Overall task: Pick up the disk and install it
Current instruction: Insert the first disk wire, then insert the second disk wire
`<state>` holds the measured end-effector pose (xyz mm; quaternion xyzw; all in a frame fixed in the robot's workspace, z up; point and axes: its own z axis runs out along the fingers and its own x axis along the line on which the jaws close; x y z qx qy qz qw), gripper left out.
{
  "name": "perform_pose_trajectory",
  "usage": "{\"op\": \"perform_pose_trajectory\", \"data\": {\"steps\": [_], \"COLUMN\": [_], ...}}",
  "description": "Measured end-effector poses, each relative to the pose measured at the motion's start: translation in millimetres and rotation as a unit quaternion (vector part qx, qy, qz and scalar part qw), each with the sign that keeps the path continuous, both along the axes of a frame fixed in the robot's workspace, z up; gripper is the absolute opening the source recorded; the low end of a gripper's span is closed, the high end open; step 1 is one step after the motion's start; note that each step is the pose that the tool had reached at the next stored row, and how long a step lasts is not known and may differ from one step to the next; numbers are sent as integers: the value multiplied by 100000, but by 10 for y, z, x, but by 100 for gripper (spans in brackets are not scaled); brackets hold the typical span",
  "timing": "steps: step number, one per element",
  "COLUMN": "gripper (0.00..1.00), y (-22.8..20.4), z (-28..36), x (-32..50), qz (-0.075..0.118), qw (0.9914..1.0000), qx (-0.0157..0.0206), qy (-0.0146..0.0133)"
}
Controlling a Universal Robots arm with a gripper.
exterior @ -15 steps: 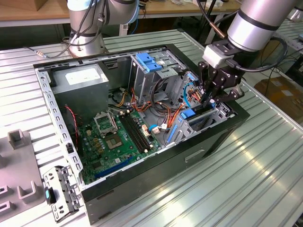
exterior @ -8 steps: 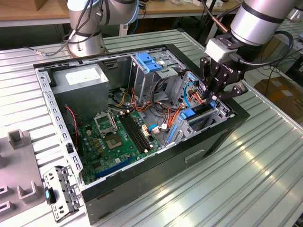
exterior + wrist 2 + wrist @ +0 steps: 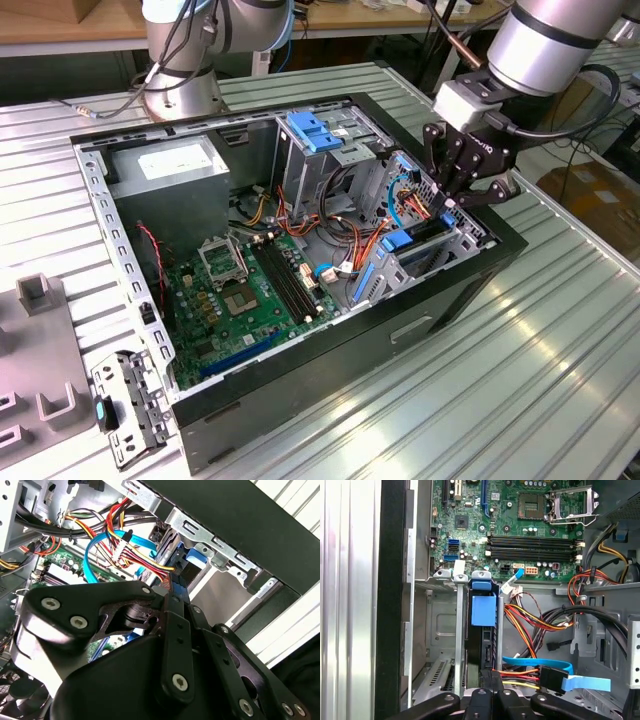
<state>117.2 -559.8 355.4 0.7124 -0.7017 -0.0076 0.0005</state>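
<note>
The disk [image 3: 422,236] stands on edge in a slot of the metal drive cage at the open computer case's corner, on the exterior view's right. Its dark edge [image 3: 489,647] runs down the slot below a blue plastic rail tab [image 3: 483,609]. My gripper [image 3: 452,200] hangs right over the disk's outer end. In the first wrist view the gripper [image 3: 493,676] has its fingertips pressed together against that end, with nothing showing between them. In the second wrist view the gripper [image 3: 171,591] points at the blue rail [image 3: 194,562].
Red, yellow and orange power wires and a blue data cable [image 3: 540,664] lie beside the slot. The motherboard [image 3: 245,290] covers the case floor and a grey power supply [image 3: 175,165] sits at the back. A blue latch [image 3: 313,130] tops the taller cage.
</note>
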Motion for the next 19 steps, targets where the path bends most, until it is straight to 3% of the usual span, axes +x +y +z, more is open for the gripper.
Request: {"op": "perform_pose_trajectory", "data": {"steps": [19], "gripper": [11], "y": [0], "z": [7], "x": [-32], "qz": [-2], "qw": [100000], "qx": [7], "qy": [-1]}}
